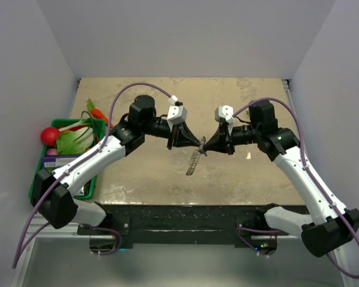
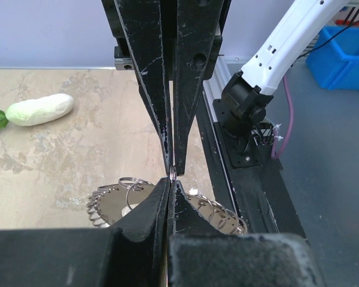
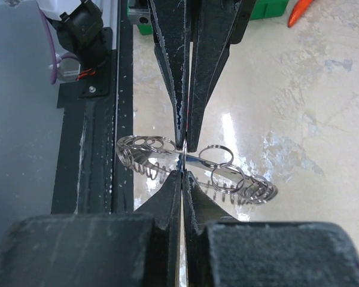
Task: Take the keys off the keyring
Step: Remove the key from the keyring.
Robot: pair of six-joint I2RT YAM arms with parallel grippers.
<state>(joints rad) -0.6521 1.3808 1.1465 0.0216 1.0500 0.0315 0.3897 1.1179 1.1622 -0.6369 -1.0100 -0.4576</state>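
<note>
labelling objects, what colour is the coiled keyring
Shiny silver-grey metal; the keyring shows best in the right wrist view.

Plain white walls (image 1: 179,36) enclose a beige, glossy marbled desk (image 1: 239,179). A black rail (image 1: 185,218) runs along its near edge.

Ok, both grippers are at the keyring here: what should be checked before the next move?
1. The left gripper is closed on the keyring: ok.
2. The right gripper is closed on it at the same spot: ok.
3. The blue-headed key is located: cannot tell, no view shows it.
4. There is working room between the two grippers' tips: not ok, they meet tip to tip.
5. The radish is out of the way: ok, it lies well aside on the table.
</note>
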